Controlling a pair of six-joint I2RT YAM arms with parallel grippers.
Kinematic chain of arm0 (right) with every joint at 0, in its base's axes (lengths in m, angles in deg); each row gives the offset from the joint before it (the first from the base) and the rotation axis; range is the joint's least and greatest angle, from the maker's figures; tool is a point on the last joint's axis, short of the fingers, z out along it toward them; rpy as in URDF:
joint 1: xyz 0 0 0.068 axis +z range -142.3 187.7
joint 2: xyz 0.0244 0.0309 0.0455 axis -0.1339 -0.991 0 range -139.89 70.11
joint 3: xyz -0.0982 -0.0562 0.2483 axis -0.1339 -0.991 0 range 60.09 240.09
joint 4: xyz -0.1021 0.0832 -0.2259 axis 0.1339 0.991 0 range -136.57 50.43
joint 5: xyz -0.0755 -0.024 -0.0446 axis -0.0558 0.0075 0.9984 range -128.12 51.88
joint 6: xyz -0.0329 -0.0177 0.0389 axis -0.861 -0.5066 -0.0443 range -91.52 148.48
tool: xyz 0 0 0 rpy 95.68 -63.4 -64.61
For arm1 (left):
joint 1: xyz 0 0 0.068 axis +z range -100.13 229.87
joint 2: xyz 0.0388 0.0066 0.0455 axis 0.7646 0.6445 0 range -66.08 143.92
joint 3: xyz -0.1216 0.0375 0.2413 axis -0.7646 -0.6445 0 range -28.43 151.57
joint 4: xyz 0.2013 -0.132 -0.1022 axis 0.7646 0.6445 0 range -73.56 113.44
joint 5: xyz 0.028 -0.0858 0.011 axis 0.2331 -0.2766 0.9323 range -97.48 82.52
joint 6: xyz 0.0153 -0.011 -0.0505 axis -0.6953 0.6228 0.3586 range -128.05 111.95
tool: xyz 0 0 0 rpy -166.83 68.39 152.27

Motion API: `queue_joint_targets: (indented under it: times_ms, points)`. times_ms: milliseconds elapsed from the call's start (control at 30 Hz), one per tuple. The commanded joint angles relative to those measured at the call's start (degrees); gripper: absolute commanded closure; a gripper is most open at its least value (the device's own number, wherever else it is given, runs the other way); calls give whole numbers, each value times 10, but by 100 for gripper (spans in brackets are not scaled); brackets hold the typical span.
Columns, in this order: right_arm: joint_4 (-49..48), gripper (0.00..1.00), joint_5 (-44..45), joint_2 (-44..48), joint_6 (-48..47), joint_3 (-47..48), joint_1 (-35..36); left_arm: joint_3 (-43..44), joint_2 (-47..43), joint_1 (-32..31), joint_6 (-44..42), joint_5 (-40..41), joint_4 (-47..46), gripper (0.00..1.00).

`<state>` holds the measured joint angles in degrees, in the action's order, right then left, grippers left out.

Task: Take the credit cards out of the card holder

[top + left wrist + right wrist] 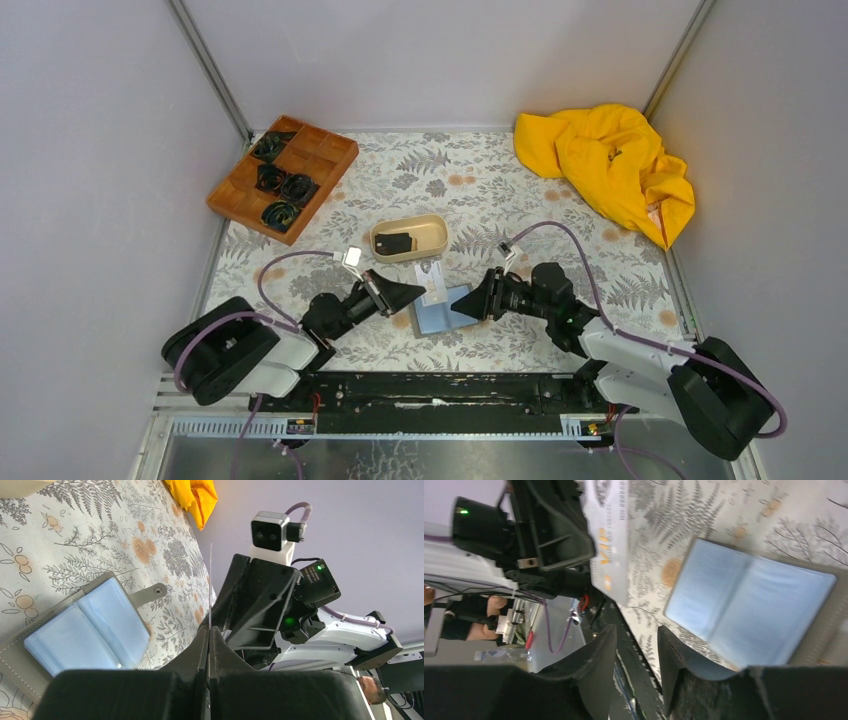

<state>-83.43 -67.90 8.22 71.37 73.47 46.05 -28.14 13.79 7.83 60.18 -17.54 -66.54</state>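
A worktop (pixel 470 180) covered in a pale cloth printed with ferns and flowers, boxed in by plain grey walls. Near its front edge lies the card holder (pixel 445 314), opened flat with its pale blue-grey inside facing up and a dark grey border around it.

At the holder's far left corner, a pale credit card (pixel 432 283) with orange marks is pinched along one edge by the left claw (pixel 418 292), its fingers pressed tight together on it. From the left wrist the card shows only as a thin line.

The right claw (pixel 468 306) faces it from the holder's right side, covering that edge from above. Its fingers (pixel 606 655) stand apart with nothing between them.

Just beyond the holder sits a beige oval tray (pixel 436 232) with one small dark flat thing (pixel 393 243) inside.

Further off, at the far left, a brown wooden compartment tray (pixel 325 158) holds dark coiled items (pixel 298 187) in several of its sections.

A crumpled yellow cloth (pixel 610 165) lies at the far right corner, well apart from everything else.
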Motion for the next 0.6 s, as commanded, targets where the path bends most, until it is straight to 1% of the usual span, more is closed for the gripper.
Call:
queue_joint_targets:
  times_ms: [0, 100, 167, 233, 400, 567]
  points:
    - [-49, 55, -18, 55, 25, 2, 12, -47, -56, -3, -16, 4, 66, 100]
    - [-40, 53, -18, 75, 25, 6, 14, -37, -109, -6, -23, 6, 118, 100]
    - [-36, 52, -17, 69, 20, 10, 16, -29, -136, -10, -28, 8, 160, 100]
    - [-47, 52, -17, 55, 20, 13, 18, -22, -158, -16, -31, 11, 183, 100]
    - [-99, 54, -28, 16, 36, 21, 27, -16, -182, -25, -32, 11, 205, 100]
    - [-106, 54, -31, -2, 37, 38, 37, -20, -181, -28, -29, 8, 200, 100]
